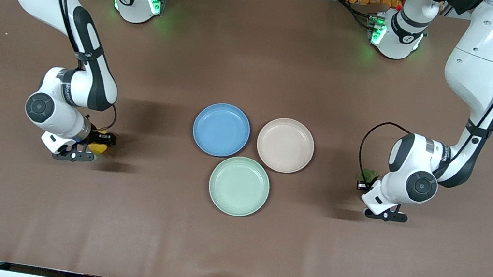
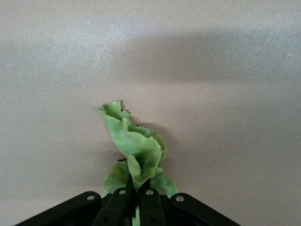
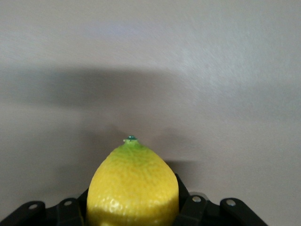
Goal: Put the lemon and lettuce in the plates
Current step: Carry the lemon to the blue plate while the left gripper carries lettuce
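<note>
My right gripper [image 1: 96, 144] is shut on the yellow lemon [image 1: 98, 147] and holds it just above the table toward the right arm's end; the lemon [image 3: 132, 188] fills the space between the jaws in the right wrist view. My left gripper [image 1: 364, 179] is shut on the green lettuce leaf [image 1: 368, 175], just above the table toward the left arm's end; the leaf [image 2: 134, 146] sticks out past the fingertips in the left wrist view. The blue plate [image 1: 221, 129] and the beige-pink plate [image 1: 285, 145] lie side by side at the table's middle, both empty.
A pale mint-green plate [image 1: 239, 186] lies nearer the front camera than the other two plates, touching close to both. The brown table [image 1: 229, 253] is bare around the grippers.
</note>
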### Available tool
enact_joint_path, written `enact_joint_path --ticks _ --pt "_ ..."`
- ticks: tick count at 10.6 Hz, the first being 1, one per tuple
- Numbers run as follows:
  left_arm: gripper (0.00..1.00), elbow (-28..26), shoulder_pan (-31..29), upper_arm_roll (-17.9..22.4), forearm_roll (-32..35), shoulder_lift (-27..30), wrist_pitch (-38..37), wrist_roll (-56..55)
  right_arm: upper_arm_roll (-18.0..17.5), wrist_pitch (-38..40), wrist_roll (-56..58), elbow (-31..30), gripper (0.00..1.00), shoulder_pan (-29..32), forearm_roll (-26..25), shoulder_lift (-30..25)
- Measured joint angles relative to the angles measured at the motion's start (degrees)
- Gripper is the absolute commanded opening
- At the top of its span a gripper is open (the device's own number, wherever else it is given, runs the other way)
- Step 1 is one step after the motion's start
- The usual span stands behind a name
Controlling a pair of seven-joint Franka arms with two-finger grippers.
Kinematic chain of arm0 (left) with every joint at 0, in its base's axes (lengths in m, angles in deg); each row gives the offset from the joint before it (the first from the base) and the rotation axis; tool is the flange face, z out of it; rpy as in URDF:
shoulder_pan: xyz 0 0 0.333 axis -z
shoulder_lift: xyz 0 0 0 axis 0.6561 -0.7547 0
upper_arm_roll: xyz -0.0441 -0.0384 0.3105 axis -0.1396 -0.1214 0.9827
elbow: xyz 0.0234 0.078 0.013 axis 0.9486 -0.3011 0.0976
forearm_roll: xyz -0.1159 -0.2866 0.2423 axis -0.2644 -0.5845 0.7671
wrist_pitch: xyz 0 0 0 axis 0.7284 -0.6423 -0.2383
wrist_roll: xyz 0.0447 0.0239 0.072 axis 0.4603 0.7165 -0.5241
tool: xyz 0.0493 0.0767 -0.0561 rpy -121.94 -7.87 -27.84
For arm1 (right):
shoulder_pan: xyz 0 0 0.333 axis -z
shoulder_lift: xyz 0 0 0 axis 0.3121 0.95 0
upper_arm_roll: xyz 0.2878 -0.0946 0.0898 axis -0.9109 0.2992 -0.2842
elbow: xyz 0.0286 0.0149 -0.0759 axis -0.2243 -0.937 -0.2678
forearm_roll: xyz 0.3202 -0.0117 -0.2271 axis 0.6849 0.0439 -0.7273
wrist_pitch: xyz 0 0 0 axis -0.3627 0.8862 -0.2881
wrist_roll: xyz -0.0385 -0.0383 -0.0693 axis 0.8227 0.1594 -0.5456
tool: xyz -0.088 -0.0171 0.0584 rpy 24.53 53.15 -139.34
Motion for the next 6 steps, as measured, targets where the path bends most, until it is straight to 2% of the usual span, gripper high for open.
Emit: enact_joint_path --ticks 2,6 --pt "0.00 0.57 0.05 0.04 0.00 0.76 0.02 -0.01 -0.04 4.00 -1.61 2.30 0.12 -2.52 0.08 -1.74" --pt "0.00 1.85 0.90 -0.01 0.00 3.03 -1.66 -1.74 -2.10 4.75 -13.13 4.82 0.12 -10.91 0.22 -2.33"
